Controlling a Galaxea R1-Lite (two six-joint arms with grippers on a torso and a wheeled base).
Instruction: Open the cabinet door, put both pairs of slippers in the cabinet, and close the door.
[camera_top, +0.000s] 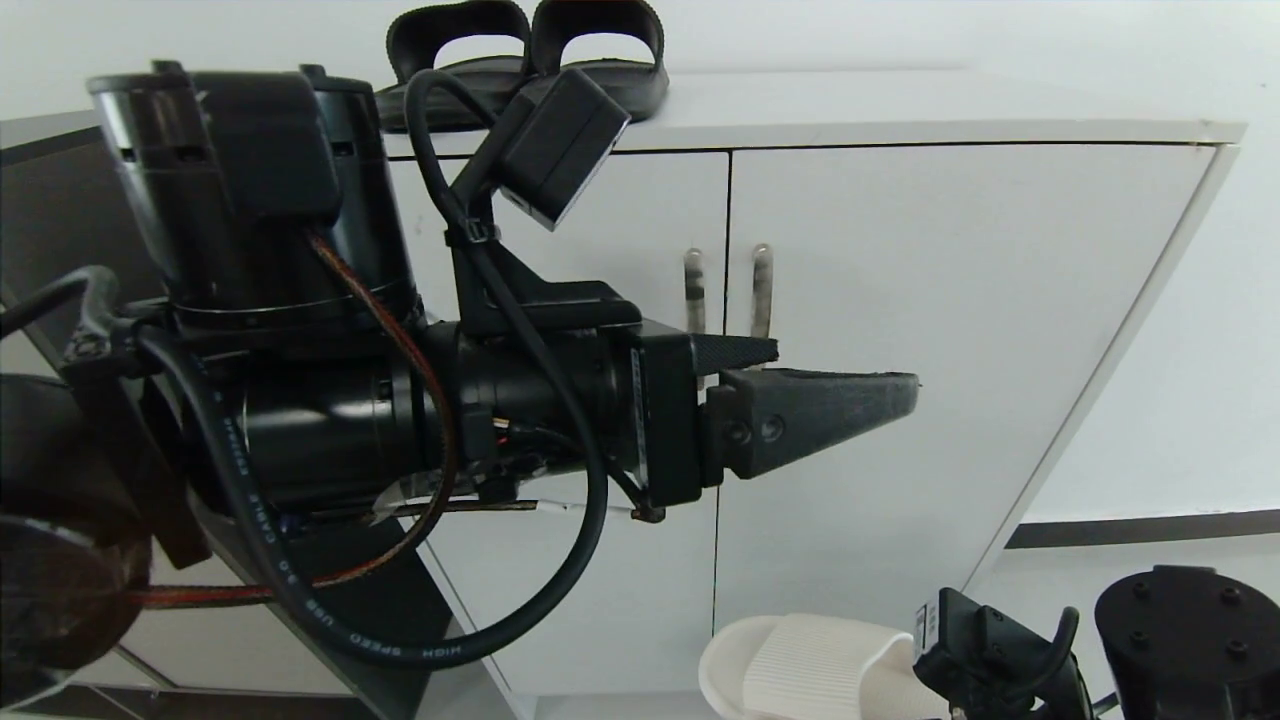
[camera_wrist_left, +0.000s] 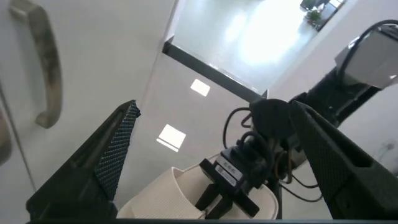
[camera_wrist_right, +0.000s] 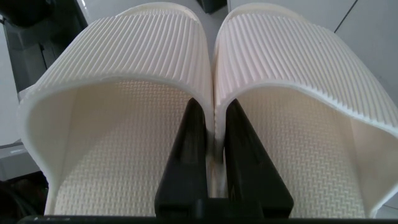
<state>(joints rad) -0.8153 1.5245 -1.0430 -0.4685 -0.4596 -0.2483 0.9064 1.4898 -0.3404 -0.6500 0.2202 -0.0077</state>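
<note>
Cabinet door (camera_top: 950, 330) comes first: both white leaves are shut flush, so opening is the step in hand. Up and to the left of the left claw (camera_top: 848, 366), the black slippers (camera_top: 598, 18) sit side by side on the cabinet's top (camera_top: 900, 105). They look like soft moulded foam, each with one broad arched band. The left claw is spread wide and holds nothing, its black wedge-shaped fingers (camera_wrist_left: 102, 165) faced with a fine knurled grip. Just above and behind its tips stand the two handles (camera_top: 762, 285), slim upright metal bows with a dull brushed finish, one on each leaf beside the centre seam. Whether a finger touches one I cannot tell. To do this well, I judge the claw should slip one finger behind a single bow and close on the bar rather than the smooth panel. It should then pull along the hinge's arc, since slick metal could slide out of a loose pinch. Below and to the right of the left claw, by the cabinet's foot, are the white slippers (camera_top: 800, 660). The right claw (camera_wrist_right: 214, 106) is pressed together on their two adjoining inner walls. Their straps are finely ribbed, the footbeds stamped in a small herringbone, the material pliant. That pair is best held low, clear of the swinging leaf.
</note>
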